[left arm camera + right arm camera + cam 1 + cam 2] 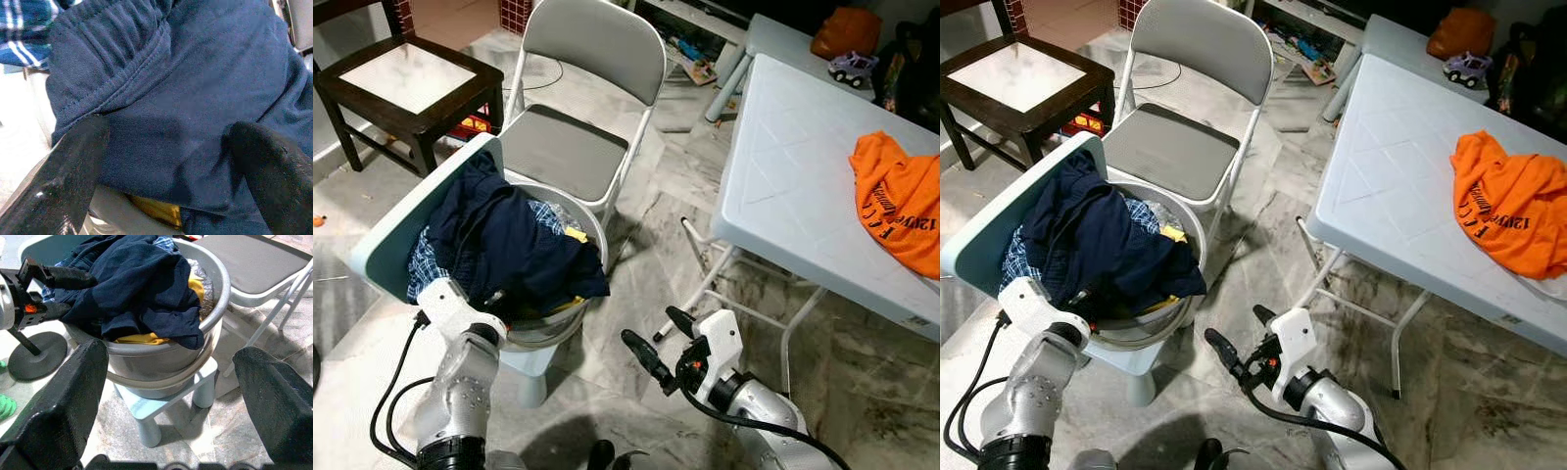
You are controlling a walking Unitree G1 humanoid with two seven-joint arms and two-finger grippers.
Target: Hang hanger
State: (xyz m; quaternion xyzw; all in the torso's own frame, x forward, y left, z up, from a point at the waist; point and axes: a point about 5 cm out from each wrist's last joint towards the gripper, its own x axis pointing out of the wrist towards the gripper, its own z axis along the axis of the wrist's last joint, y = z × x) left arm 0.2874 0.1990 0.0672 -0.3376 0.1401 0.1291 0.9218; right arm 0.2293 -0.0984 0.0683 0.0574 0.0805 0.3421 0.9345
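- A long pale table fills the right of the head view, with an orange shirt lying on its far right edge. Its near edge is close to the right arm, so the robot would not need to walk over to reach that edge.
- A grey folding chair stands at top centre, just behind the basin. A swinging arm might knock it.
- A grey basin heaped with clothes sits on a small pale stool at lower left. A hard tug on the cloth could tip the basin off its perch.
- A navy garment tops the heap. No hanger can be made out; if it lies buried, the pull may drag out clothing instead.
- The left gripper presses into the navy cloth, fingers apart; closing here would likely pinch fabric alone.
- The right gripper, at bottom centre, hangs beside the basin, fingers spread and empty.
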